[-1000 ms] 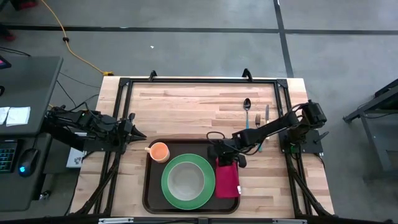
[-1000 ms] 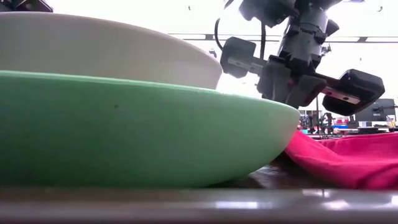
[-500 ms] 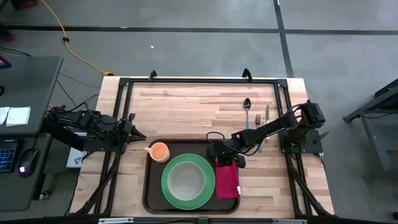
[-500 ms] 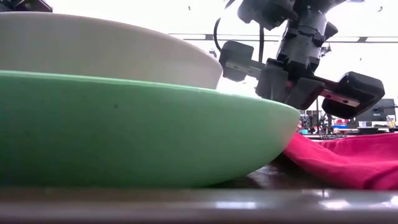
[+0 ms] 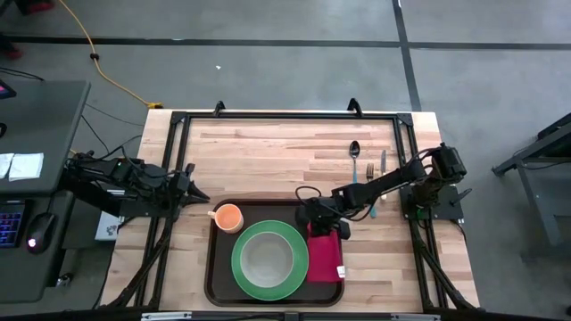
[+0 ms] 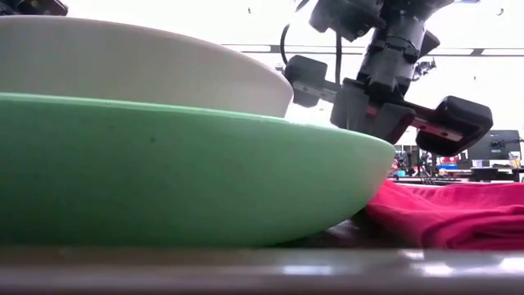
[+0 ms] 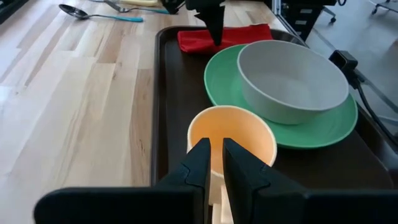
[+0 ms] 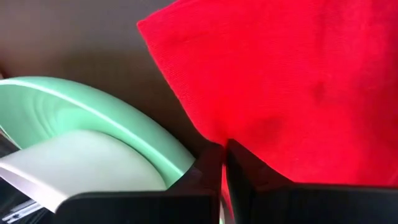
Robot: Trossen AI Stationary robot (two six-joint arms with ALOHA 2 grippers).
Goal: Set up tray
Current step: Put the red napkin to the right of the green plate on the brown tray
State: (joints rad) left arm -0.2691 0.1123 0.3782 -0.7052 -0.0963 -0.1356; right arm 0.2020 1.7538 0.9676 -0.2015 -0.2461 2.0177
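Observation:
The dark brown tray (image 5: 211, 267) lies at the table's near edge. On it stand a green plate (image 5: 241, 267) with a white bowl (image 5: 265, 257) in it, an orange cup (image 5: 229, 217) at the far left corner, and a red napkin (image 5: 326, 260) lying flat to the right of the plate. My right gripper (image 5: 323, 226) is shut at the napkin's far end, beside the plate's rim (image 8: 106, 118). My left gripper (image 5: 203, 193) waits off the tray's far left corner. Its fingers (image 7: 202, 155) stand a narrow slit apart with nothing between them, and the cup (image 7: 233, 134) is just beyond them. My right gripper meets the napkin's far edge (image 8: 236, 134) at the corner next to the plate, coming slanting down from the table's far right. The fingertips hide the spot, so one layer or several cannot be told. The napkin lies slack on the tray (image 6: 458, 213).
A spoon (image 5: 354, 150), a fork (image 5: 369, 169) and a knife (image 5: 383, 165) lie side by side on the bare wood at the far right, under my right arm. The far half of the table is open wood, framed by a black rail.
In the low view the napkin's raised end beside the plate has sunk flatter, and its edge has crept a little closer to the plate.

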